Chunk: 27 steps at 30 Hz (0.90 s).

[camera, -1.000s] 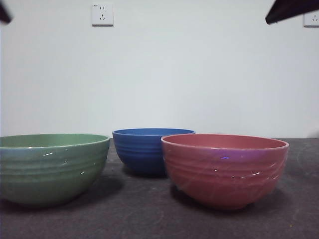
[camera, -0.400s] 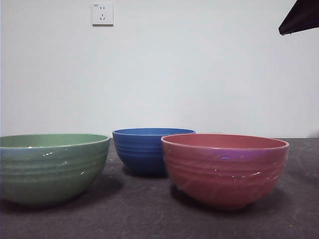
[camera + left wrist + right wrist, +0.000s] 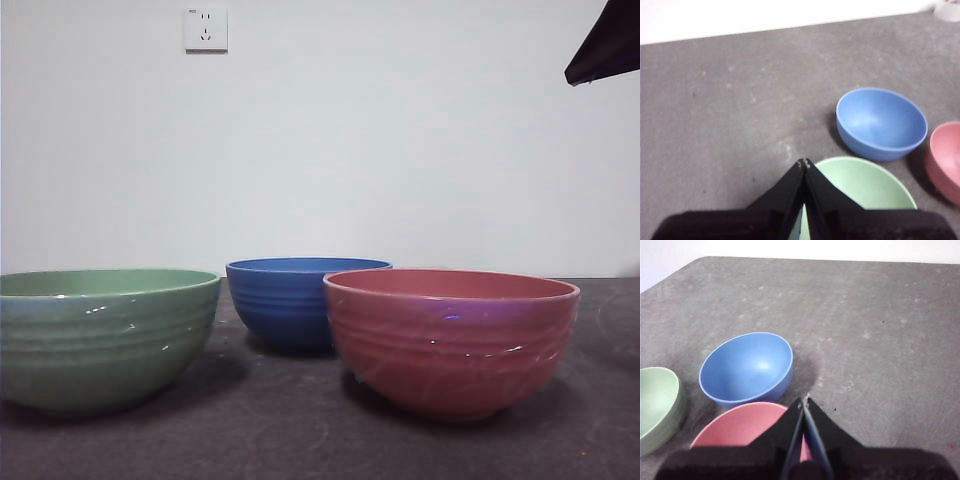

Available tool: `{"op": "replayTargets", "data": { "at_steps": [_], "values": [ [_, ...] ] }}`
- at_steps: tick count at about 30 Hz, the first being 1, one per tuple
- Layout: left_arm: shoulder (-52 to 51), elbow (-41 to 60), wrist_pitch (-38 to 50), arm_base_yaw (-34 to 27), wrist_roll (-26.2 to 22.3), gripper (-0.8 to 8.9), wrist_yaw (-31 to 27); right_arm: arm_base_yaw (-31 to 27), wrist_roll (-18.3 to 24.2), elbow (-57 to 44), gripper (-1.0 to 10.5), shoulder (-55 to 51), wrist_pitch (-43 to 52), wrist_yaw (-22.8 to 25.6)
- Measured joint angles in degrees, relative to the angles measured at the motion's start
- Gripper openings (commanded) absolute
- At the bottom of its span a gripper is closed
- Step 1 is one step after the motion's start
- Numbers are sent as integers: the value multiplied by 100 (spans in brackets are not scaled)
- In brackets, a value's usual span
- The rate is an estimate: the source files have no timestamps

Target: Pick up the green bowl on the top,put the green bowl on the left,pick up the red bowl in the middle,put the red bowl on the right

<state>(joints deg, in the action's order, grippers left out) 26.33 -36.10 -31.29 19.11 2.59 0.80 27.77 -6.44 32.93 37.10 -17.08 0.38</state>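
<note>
Three bowls sit apart on the grey bench, none stacked. In the front view the green bowl is at about 8 o'clock from the centre of the scene, the red bowl at about 4 o'clock, and a blue bowl sits between them and farther back, near 6 o'clock. Red and blue overlap in that view, but the left wrist view shows a gap of bare bench between them.

The left hand hangs above the green bowl's near rim with its two black jaws pressed tip to tip, gripping nothing. The right hand hangs above the red bowl in the same way, jaws closed together and empty. In the front view only a dark tip shows near 2 o'clock; it belongs to the right arm.

Judging by the layout, both placements look finished, so the step in hand is clearing the arms away. To do that well, each hand should rise straight up before swinging outward, so no jaw clips a rim and drags a light, glossy bowl. The jaws should be kept closed so nothing catches, and neither arm should pass low across the blue bowl
</note>
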Motion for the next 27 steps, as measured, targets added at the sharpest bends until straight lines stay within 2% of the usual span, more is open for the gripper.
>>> {"op": "replayTargets", "data": {
  "at_steps": [5, 9, 13, 19, 27],
  "values": [
    [-1082, 31, -184, -501, -398, -3, -59, 0, -4, 2, 2, 0, -24, 0],
    [-1974, 380, 428, -1287, -553, -3, -81, 0, -4, 0, 2, 0, -31, 0],
    [-2450, 1331, 1010, -1873, -619, -3, -20, 0, -4, 2, 2, 0, -37, 0],
    [-2533, 2730, 1880, -2050, -608, -3, 656, 0, -4, 2, 2, 0, -48, 2],
    [-2599, 3322, 1862, -2050, -304, -3, 688, 0, -4, 0, 2, 0, -46, 0]
  ]
}}
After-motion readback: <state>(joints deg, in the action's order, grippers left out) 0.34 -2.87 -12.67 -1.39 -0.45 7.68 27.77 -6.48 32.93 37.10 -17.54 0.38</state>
